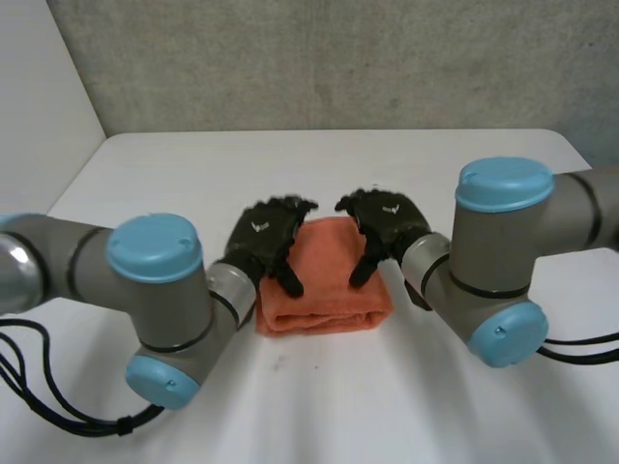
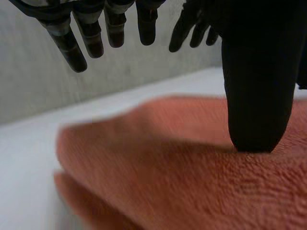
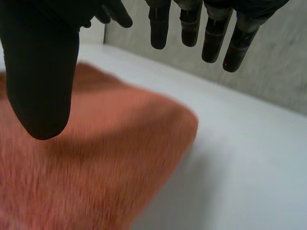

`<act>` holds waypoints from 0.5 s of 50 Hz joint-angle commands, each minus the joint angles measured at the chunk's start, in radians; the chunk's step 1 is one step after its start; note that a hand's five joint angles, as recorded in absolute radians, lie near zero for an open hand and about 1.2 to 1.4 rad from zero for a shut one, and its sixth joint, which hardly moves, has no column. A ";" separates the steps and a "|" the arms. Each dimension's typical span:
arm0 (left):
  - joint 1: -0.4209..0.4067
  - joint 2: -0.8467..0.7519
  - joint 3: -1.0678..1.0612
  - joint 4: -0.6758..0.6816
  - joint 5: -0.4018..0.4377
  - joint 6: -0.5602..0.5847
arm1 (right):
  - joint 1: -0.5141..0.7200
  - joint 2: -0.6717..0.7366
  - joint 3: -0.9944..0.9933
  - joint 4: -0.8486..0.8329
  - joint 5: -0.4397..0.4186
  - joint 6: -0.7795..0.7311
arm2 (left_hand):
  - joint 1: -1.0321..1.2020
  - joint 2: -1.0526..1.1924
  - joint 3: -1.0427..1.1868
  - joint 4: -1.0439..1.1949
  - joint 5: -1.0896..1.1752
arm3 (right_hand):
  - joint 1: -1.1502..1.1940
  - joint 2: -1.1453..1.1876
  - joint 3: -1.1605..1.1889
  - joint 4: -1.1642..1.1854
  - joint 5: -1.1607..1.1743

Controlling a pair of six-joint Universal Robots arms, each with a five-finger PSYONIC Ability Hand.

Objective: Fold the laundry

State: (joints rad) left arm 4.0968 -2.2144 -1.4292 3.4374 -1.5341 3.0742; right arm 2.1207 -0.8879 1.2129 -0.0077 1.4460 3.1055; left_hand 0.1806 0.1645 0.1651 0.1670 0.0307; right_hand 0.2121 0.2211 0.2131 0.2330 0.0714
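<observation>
A folded orange terry-cloth towel (image 1: 324,285) lay near the middle of the white counter (image 1: 174,164). It was a compact rectangle of several layers, with its thick rounded fold toward the robot. The black left hand (image 1: 263,237) sat over the towel's left edge and the black right hand (image 1: 387,224) over its far right corner.

In the left wrist view the left hand's fingers (image 2: 81,43) hung straight and clear of the cloth while its thumb (image 2: 256,96) came down onto the pile. In the right wrist view the right hand's fingers (image 3: 213,38) were likewise extended, above the bare counter past the towel's edge. Its thumb (image 3: 43,86) reached down toward the cloth, though whether it pressed or hovered just above could not be settled. Both hands were spread wide, and neither had hold of anything.

The towel looked soft, light and plush, so it would probably sag and its layers would slide apart if lifted by one ply. A sound hold would likely be a pinch at a corner or along an edge, taking all layers between thumb and fingers. Flat pressure would do for smoothing the stack.
</observation>
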 commanded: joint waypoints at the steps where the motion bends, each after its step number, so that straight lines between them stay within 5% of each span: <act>1: 0.025 -0.034 0.009 -0.084 -0.030 -0.006 | -0.004 0.108 -0.075 0.058 0.001 -0.051 | -0.006 0.010 0.009 0.008 -0.031 | -0.038 -0.047 -0.039 -0.058 -0.071; 8: 0.105 0.027 -0.008 -0.145 -0.086 -0.003 | -0.028 0.096 -0.119 0.100 0.007 -0.085 | -0.006 0.010 0.009 0.008 -0.031 | -0.038 -0.047 -0.039 -0.058 -0.071; 17: 0.108 0.231 0.006 -0.179 -0.083 0.003 | -0.048 -0.132 -0.119 0.092 0.019 -0.068 | -0.006 0.010 0.009 0.008 -0.031 | -0.038 -0.047 -0.039 -0.058 -0.071; 25: 0.155 0.435 0.073 -0.239 -0.083 0.009 | -0.133 -0.402 -0.035 -0.012 0.200 -0.080 | -0.006 0.010 0.009 0.008 -0.031 | -0.038 -0.047 -0.039 -0.058 -0.071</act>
State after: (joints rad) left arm 4.2137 -1.8975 -1.4000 3.2494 -1.6169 3.0802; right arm 2.0362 -1.1331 1.1164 0.0471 1.5307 3.0374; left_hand 0.1806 0.1645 0.1651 0.1670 0.0240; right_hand 0.2121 0.2210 0.2131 0.2330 0.0669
